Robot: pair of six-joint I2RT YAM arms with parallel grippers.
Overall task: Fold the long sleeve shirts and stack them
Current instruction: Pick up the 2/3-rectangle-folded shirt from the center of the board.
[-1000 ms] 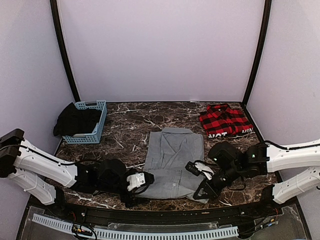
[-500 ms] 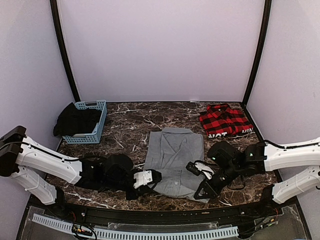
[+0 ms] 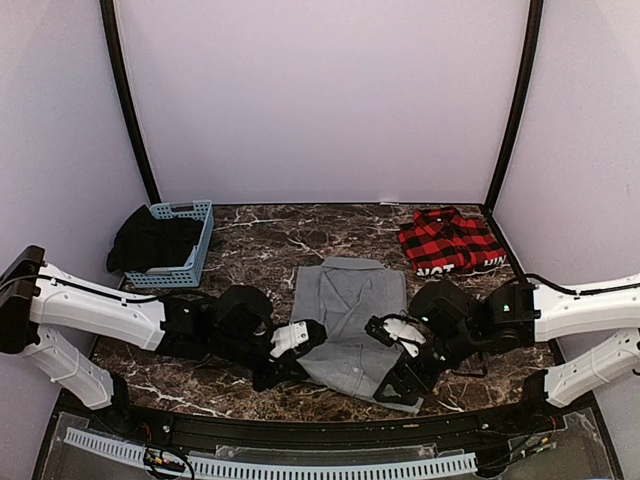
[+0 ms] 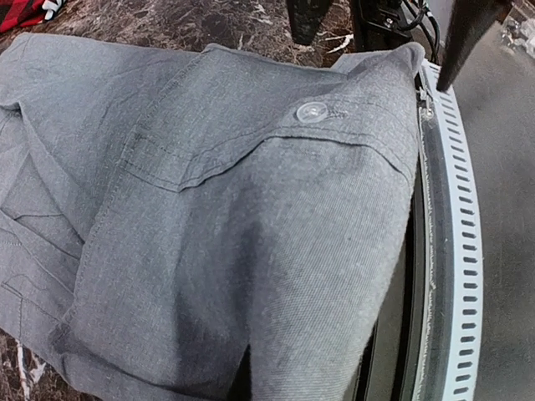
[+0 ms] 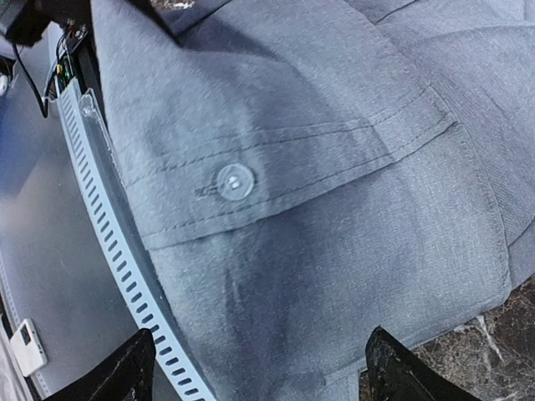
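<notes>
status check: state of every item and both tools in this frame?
grey shirt: sleeves folded in, near part lifted, not stacked.
plaid shirt: folded, far right, apart from both tools.
blue basket: upright, holding dark cloth.
dark cloth: heaped in basket, spilling over its left side.
left tool: shut on grey shirt's near left edge.
right tool: open, over grey shirt's near right corner.

Both arms reach inward, low over the worktop; left tool (image 3: 306, 334) pinches the plain grey cloth shirt (image 3: 350, 300), right tool (image 5: 263, 372) gapes wide.

Soft even light; wrist views perhaps slightly blurred
</notes>
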